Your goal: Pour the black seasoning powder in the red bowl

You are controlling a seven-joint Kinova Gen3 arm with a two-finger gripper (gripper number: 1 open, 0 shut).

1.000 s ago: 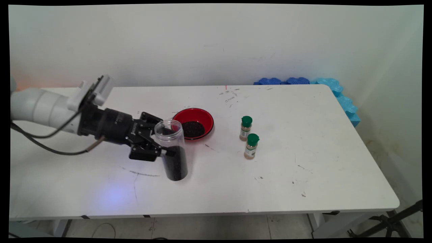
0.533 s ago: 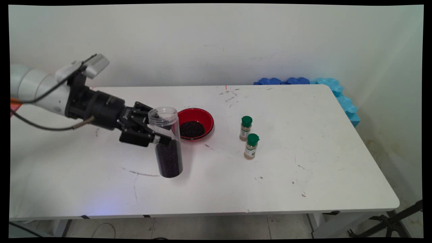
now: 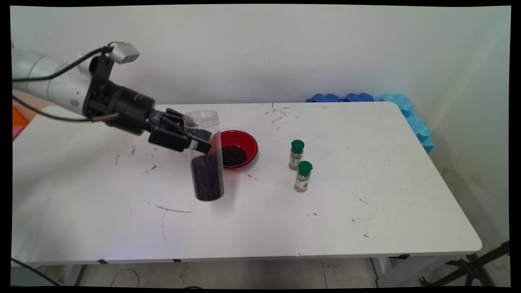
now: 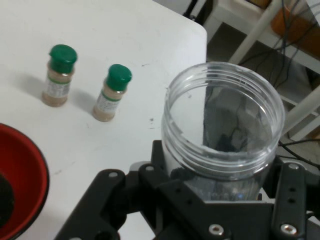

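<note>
My gripper (image 3: pixel 199 142) is shut on a tall clear plastic jar (image 3: pixel 205 156) and holds it upright above the table, left of the red bowl (image 3: pixel 244 140). The jar is lidless, and dark grains fill its lower half. In the hand view the jar's open mouth (image 4: pixel 223 117) rises just above the black linkage, and the fingers are hidden behind it. The red bowl (image 4: pixel 22 192) holds a heap of the same dark grains. Two small spice bottles with green caps (image 3: pixel 296 154) (image 3: pixel 303 176) stand right of the bowl, also in the hand view (image 4: pixel 58 76) (image 4: pixel 112 93).
The white table (image 3: pixel 366 211) bears dark scuffs and scattered specks. Blue foam pieces (image 3: pixel 401 106) lie along the table's far right corner by the wall. A black stand's legs (image 3: pixel 472 268) show on the floor at the lower right.
The gripper has lifted the jar off the table and carried it up and slightly towards the back. The arm has risen with it. Bowl and bottles have not moved.
</note>
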